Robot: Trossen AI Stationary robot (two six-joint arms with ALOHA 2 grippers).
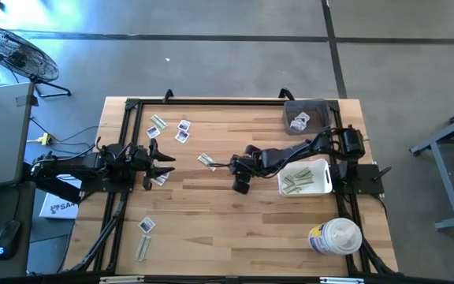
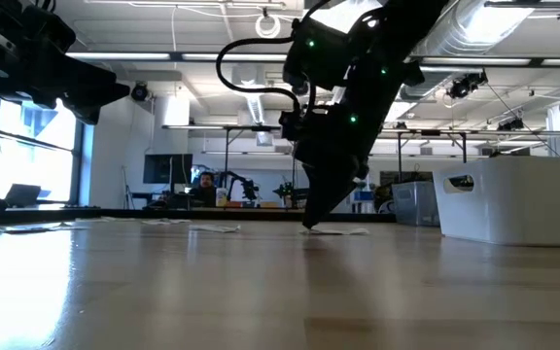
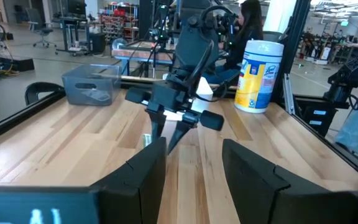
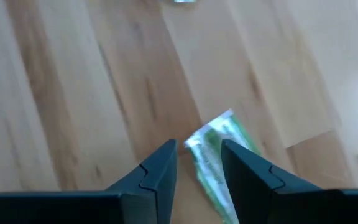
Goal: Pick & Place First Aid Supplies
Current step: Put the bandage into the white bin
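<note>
A pale greenish-white strip packet (image 1: 205,161) lies flat near the table's middle. My right gripper (image 1: 215,166) reaches in from the right and points down at it, open. In the right wrist view the gripper (image 4: 199,163) has one finger beside the strip (image 4: 211,152) and the other over it. In the low view its tips (image 2: 311,224) are at the table top. My left gripper (image 1: 162,162) waits open at the left side, above a small packet (image 1: 160,179). More strips and square sachets (image 1: 182,130) lie about the left half. My right gripper comes from above, slanting down, with its fingers (image 4: 163,171) standing at the strip near its far end (image 4: 219,127). The strip lies flat on the wood. I cannot tell whether the fingers touch it.
A white bin (image 1: 325,183) holding strips sits at the right, and a grey bin (image 1: 306,106) with sachets is at the far right corner. The white round tub (image 1: 336,235) stands near right. Loose packets (image 1: 145,235) lie near left. A black frame rims the table.
</note>
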